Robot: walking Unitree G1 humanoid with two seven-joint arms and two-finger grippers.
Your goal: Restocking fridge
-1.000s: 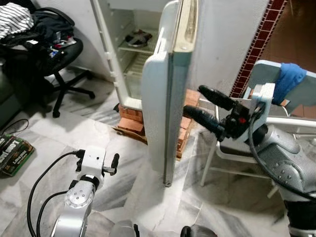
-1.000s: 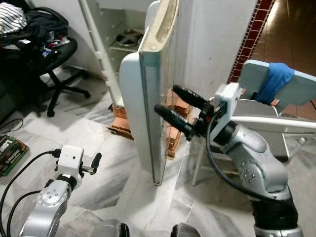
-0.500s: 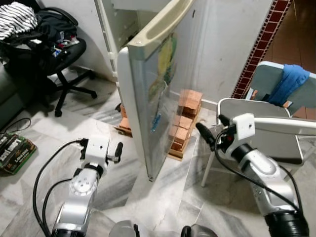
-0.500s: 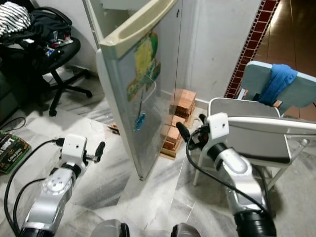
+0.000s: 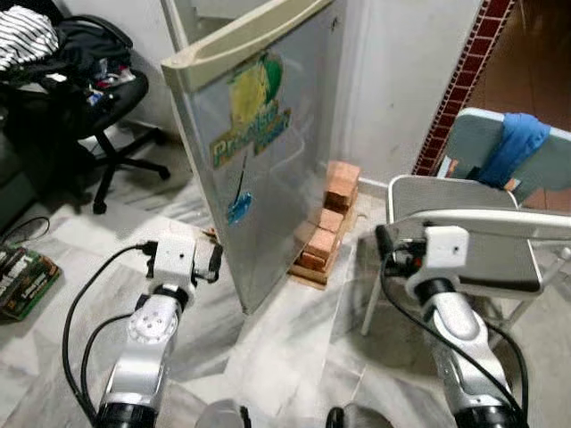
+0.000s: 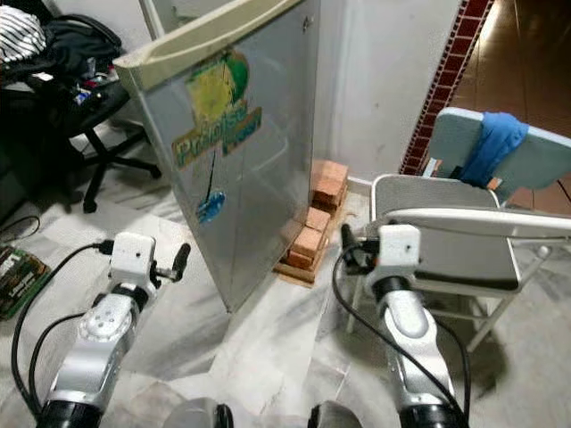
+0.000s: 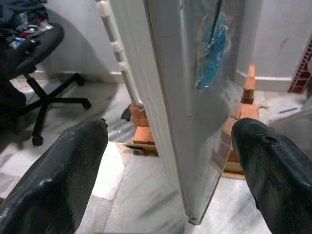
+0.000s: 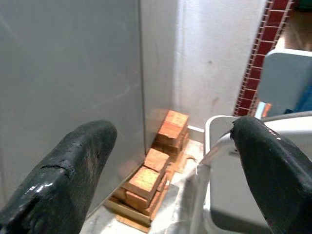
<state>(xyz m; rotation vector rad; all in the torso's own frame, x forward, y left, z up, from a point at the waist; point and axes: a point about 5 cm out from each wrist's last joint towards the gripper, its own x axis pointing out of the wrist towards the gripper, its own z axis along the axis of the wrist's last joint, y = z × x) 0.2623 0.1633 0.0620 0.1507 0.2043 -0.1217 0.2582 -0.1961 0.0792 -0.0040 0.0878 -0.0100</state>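
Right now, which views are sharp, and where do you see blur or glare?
Left eye view: fairly sharp, soft sheen on the fridge door. Left wrist view: door edge and office chair clear, the left tool fingers blurred close up. Right wrist view: bricks slightly soft, the right tool fingers out of focus.

Fridge door (image 5: 268, 152) ajar, sticker facing camera; left gripper (image 5: 214, 261) near its lower edge, seemingly apart.

Both silver arms low and bent, left gripper (image 7: 168, 165) and right gripper (image 8: 170, 170) with jaws spread wide.
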